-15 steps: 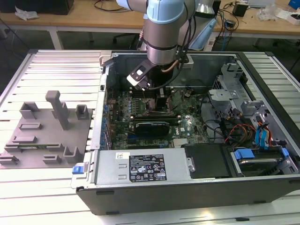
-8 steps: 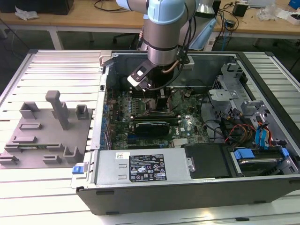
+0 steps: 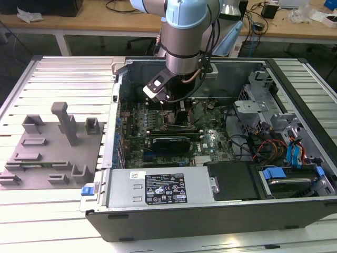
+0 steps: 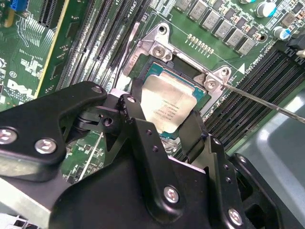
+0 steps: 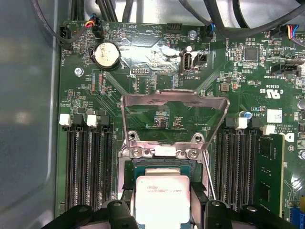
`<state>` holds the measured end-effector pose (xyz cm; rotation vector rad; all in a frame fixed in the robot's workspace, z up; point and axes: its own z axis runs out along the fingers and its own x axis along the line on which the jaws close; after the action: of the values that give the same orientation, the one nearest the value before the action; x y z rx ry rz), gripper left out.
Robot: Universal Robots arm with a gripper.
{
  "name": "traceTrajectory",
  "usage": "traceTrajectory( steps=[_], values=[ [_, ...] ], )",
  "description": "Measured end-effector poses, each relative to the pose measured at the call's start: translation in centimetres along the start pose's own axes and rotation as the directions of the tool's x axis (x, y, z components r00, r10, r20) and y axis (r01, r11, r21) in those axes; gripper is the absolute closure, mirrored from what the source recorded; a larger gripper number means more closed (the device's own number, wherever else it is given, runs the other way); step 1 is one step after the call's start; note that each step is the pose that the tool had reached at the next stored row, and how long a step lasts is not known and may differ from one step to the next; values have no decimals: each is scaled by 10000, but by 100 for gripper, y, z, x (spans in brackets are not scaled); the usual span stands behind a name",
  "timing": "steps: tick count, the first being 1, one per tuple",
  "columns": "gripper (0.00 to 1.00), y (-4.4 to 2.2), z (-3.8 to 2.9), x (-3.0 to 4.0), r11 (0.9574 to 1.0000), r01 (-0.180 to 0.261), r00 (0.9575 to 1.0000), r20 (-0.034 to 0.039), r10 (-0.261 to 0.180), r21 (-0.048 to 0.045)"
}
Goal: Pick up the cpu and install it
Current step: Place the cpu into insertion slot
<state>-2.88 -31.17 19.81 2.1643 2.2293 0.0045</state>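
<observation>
- The hand (image 4: 164, 119) is closed on the cpu (image 4: 167, 106). In the second wrist view a black finger (image 4: 135, 109) presses on each of two opposite edges, with the pale metal top bare between them.
- The cpu sits directly under the hand, over the opening of the socket frame (image 4: 161, 46) (whether it is seated or just above cannot be told).
- The frame leaves a dark gap beside the chip on the far side; the near side is hidden by the hand. Rows of memory slots (image 5: 88, 157) run along both sides of the hand, near the fingers' outer faces.
- The first wrist view shows the load plate (image 5: 174, 100) standing upright just beyond the hand, hinged at the socket's far edge. A coin cell (image 5: 106, 54) lies farther on.
- The second wrist view shows a thin lever rod (image 4: 267, 102) swung out to one side of the hand.
- The exterior view shows the arm (image 3: 181, 37) reaching down into the open computer case (image 3: 210, 221), which rests on a slatted counter (image 3: 52, 74). A grey fixture (image 3: 47, 153) lies outside the case, well apart from the hand.
</observation>
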Motion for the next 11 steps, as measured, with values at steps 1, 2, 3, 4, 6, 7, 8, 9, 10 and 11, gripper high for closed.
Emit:
traceTrajectory(
  steps=[1, 2, 3, 4, 6, 7, 8, 9, 10, 11],
  values=[
    [45, 1, 1, -1, 10000, -3, 10000, -1, 3, 0],
    [45, 2, 1, -3, 10000, -8, 10000, 0, 8, 1],
    [45, 2, 1, -3, 10000, -12, 10000, 0, 12, 1],
    [45, 2, 1, -4, 10000, -15, 10000, 1, 15, 1],
    [45, 2, 1, -4, 10000, -16, 10000, 0, 16, 1],
    [45, 2, 1, -4, 10000, -17, 10000, 1, 17, 1],
    [45, 4, 1, -4, 10000, -19, 10000, 1, 19, 1],
    [45, 13, 1, -5, 10000, -40, 10000, 3, 40, 2],
    [45, 17, 2, -5, 10000, -58, 10000, 3, 58, 5],
    [45, 17, 3, -5, 10000, -66, 10000, 2, 66, 2]
  ],
)
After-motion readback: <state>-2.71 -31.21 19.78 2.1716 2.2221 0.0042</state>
